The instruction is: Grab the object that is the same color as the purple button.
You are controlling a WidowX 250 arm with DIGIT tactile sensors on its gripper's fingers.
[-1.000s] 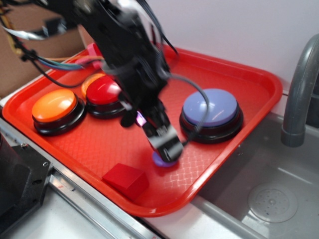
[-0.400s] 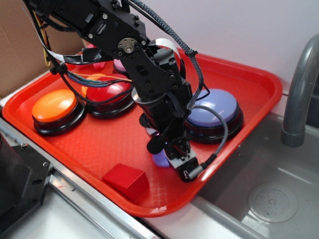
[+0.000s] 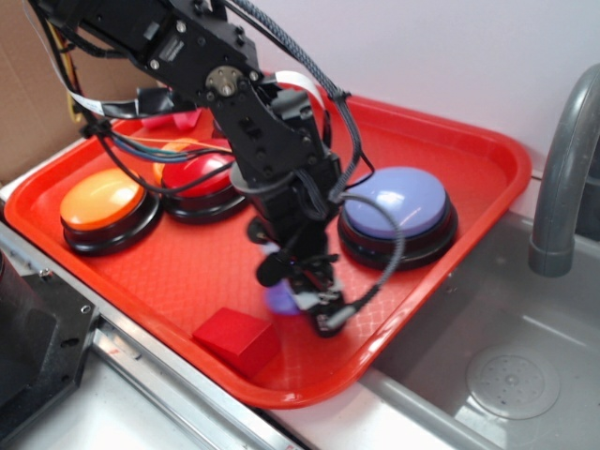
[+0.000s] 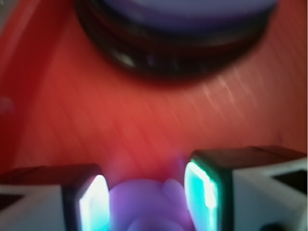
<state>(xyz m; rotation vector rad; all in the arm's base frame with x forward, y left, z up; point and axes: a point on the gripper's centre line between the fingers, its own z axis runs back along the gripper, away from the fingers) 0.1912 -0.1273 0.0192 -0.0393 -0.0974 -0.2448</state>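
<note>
The purple button point(image 3: 394, 202) is a big lavender dome on a black base at the tray's right side. In the wrist view it fills the blurred top edge point(image 4: 187, 7). The object, a tiny purple duck point(image 3: 279, 298), sits low over the red tray point(image 3: 487, 150), in front of and to the left of that button. My gripper point(image 3: 305, 305) points down at the duck. In the wrist view the duck point(image 4: 144, 207) fills the gap between the two lit pads point(image 4: 91, 202) of my gripper point(image 4: 144, 182), touching both, so the gripper is shut on it.
A red block point(image 3: 236, 339) lies just left of the duck near the tray's front rim. Orange point(image 3: 101, 199) and red point(image 3: 195, 173) buttons stand at the left, with a pink piece point(image 3: 178, 120) behind. A grey faucet point(image 3: 562, 169) and a sink point(image 3: 506, 375) are to the right.
The gripper has shifted a little left toward the red block, and the purple duck has moved left with it. The wrist view is motion-blurred.
</note>
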